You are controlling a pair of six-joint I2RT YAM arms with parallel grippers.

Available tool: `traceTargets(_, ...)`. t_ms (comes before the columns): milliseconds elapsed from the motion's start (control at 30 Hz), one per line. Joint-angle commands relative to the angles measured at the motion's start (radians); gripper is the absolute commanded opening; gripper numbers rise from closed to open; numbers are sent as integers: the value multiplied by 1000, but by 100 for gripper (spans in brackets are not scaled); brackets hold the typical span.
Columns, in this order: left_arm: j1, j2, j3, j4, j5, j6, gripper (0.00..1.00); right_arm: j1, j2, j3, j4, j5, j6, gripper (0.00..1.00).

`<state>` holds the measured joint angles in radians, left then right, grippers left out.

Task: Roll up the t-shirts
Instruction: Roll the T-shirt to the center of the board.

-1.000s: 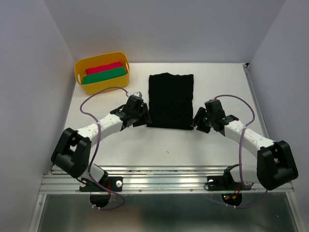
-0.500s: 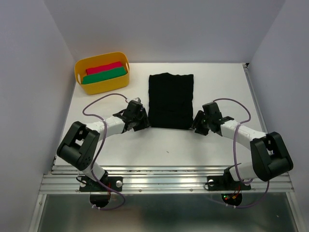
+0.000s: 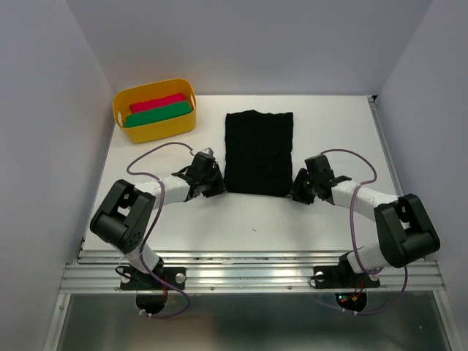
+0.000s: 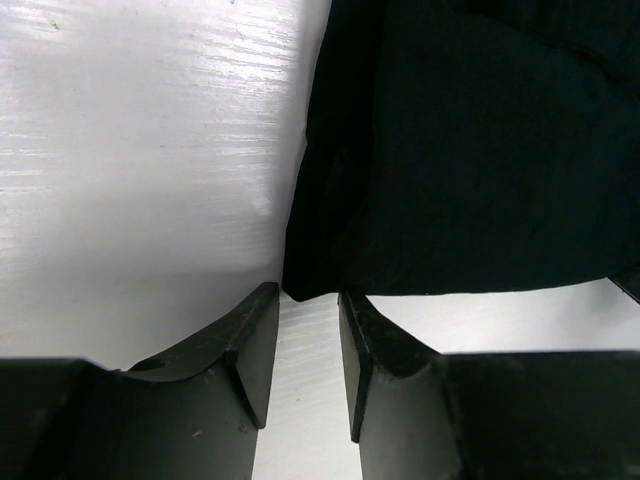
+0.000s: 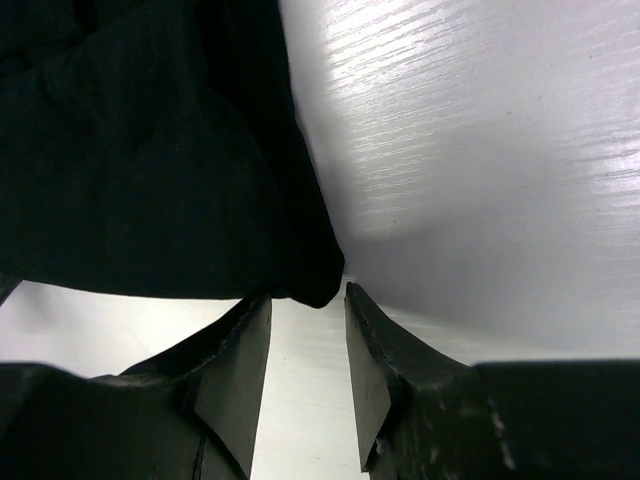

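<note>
The black t-shirt [image 3: 258, 152] lies flat on the table [image 3: 336, 124], its near corners just ahead of the left gripper [image 4: 308, 300] and the right gripper [image 5: 308, 298]. Both are slightly spread, pinching nothing. The step seems to be the grasp: next, advance a little, pinch each corner, then roll away.

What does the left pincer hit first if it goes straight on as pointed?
The black t-shirt: its near left corner lies directly ahead of the left pincer, whose jaws stand apart. Whether the tips already touch the cloth is hard to tell.
</note>
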<state>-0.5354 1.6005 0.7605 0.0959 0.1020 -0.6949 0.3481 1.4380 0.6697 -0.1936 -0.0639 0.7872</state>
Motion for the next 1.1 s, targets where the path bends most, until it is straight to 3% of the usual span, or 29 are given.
traceTargets(0, 6, 25, 20, 18, 18, 26, 39, -4, 7, 16, 39, 1, -16, 38)
traceTargets(133, 6, 32, 37, 8, 19, 32, 20, -4, 13, 21, 40, 9, -20, 27)
traceTargets(167, 6, 33, 40, 5, 22, 35, 5, -4, 15, 22, 42, 10, -22, 24)
traceTargets(200, 8, 35, 48, 1, 24, 35, 0, -4, 18, 24, 40, 15, -26, 18)
traceTargets(400, 8, 6, 53, -15, 30, 38, 0, -4, -16, 13, 40, 42, -29, 1)
traceTargets(767, 8, -99, 82, -94, 39, 21, 0, -4, -111, 27, 11, 18, -55, 1)
traceTargets(1067, 8, -131, 135, -180, 34, 37, 0, -4, -97, 97, -64, -2, -105, 1)
